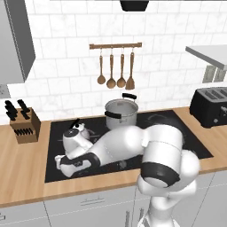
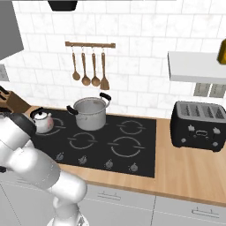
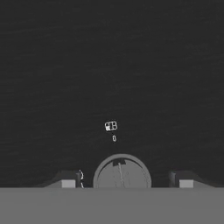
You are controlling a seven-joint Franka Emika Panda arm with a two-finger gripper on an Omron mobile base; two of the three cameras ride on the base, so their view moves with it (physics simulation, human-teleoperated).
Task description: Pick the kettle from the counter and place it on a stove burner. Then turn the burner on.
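From the left base view I see the kettle already sitting on the black cooktop, at about 9 o'clock from the steel pot, with the arm stretched low across the glass in front of it. In the hand view my gripper has its two tips spread wide apart, holding nothing, with a round grey knob between them and a small white marking at 12 o'clock above it. The wooden counter surrounds the cooktop; a toaster stands at 3 o'clock.
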